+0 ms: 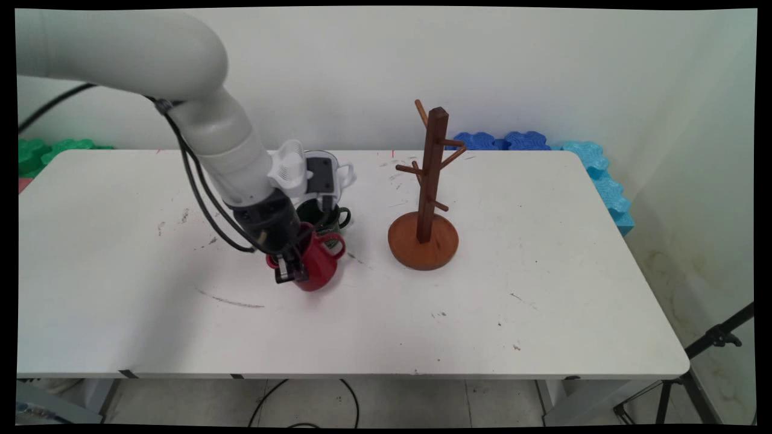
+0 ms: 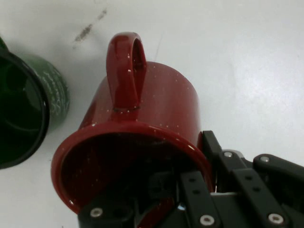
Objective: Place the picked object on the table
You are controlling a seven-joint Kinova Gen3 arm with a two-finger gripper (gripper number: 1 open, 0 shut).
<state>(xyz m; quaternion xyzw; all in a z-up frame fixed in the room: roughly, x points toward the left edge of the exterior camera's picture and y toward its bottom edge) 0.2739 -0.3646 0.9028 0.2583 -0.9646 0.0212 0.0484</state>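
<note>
Main view shows the black gripper (image 1: 292, 269) lowered to the white table (image 1: 543, 289) and closed on the rim of a red mug (image 1: 319, 265), one finger inside the mouth and the other against the outer wall. Hand view confirms this: the red mug (image 2: 142, 142) lies directly ahead of the gripper (image 2: 190, 199), tilted with its mouth toward the camera and its handle (image 2: 125, 76) pointing away, uppermost in that picture. The inner finger (image 2: 161, 190) sits within the dark interior; the outer finger (image 2: 223, 161) presses the wall from outside, so the jaws stand only a wall's thickness apart. Whether the mug's base touches the table cannot be told. Just beside the held mug, on its far side in the main view, stands a dark green mug (image 1: 322, 218) (seen at the left edge of the hand view (image 2: 28, 114), apart from the red one). Behind that is a white mug (image 1: 338, 175), partly hidden by the arm. Well apart from the gripper stands a wooden mug tree (image 1: 427, 199), upright on its round base, pegs bare.
</note>
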